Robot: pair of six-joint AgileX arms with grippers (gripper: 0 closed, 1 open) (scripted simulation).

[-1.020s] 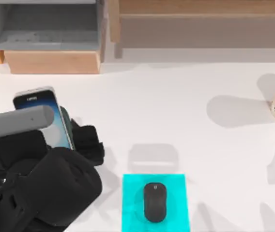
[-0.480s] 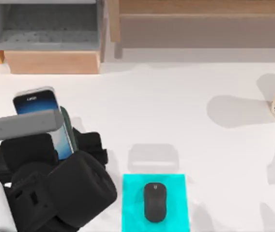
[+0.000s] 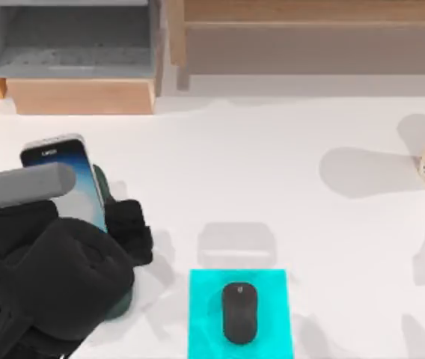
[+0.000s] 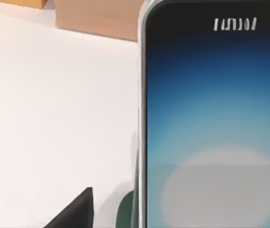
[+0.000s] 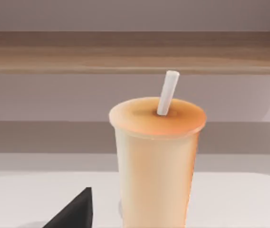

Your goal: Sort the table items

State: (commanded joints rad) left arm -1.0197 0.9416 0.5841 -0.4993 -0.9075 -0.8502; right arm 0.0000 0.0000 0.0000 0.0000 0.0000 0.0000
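The phone [image 3: 66, 176] is the item in play, near the table's left edge, screen lit, propped in a dark green stand [image 3: 102, 183] with its top edge angled toward the grey bin [image 3: 70, 37] at the back. The left gripper [image 3: 115, 228] sits right at its lower end; I think the fingers are around the phone's sides, but the arm's bulk hides them, so I can't tell if it's still clamped. In the left wrist view the screen [image 4: 211, 118] is very close. To do this well: open the fingers evenly and back straight away from the stand so nothing tips. The left arm is hunched low over the near-left corner. Off to the gripper's right, the mouse [image 3: 239, 313] rests on a cyan mat [image 3: 272, 288]. The cup [image 5: 155, 161] stands in front of the right arm, by the table's right edge.
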